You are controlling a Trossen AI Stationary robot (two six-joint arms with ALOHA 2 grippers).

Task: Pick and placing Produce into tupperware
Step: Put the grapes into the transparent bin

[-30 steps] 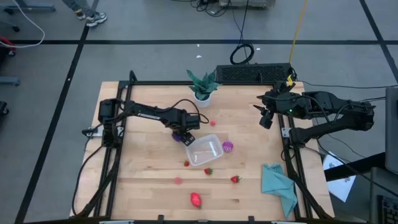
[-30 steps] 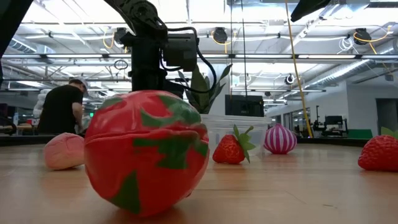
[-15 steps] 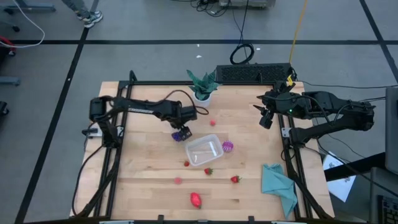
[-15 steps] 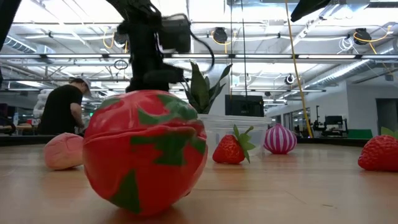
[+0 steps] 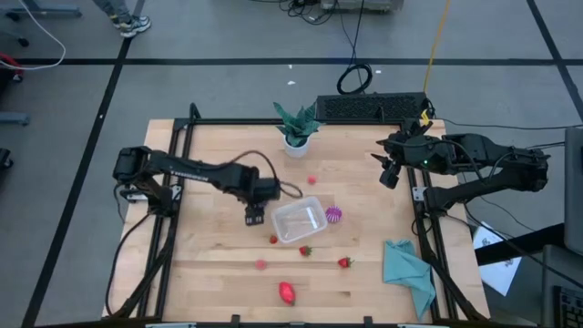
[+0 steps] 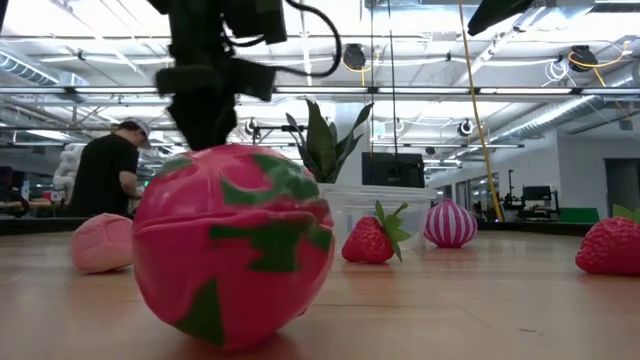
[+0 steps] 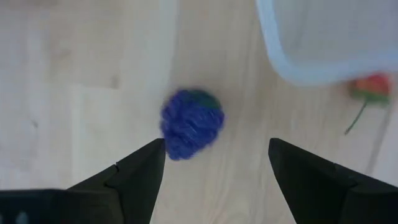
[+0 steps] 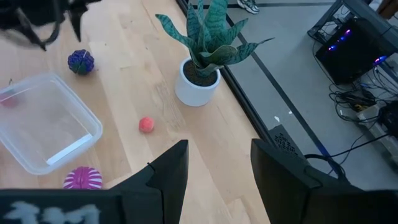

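The purple berry (image 7: pixel 189 124) lies on the table (image 5: pixel 209 264) just at nine o'clock of the tupperware (image 5: pixel 298 219), directly beneath the left gripper (image 7: pixel 214 165) with jaws spread wide and empty, while the right gripper (image 5: pixel 390 173), half parted and empty, waits well off at three o'clock.

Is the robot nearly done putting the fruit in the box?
Not nearly. The tupperware looks empty. The left gripper hangs open over a blue berry lying beside it; the right gripper waits open at the table's edge. All the other fruits lie loose on the table.
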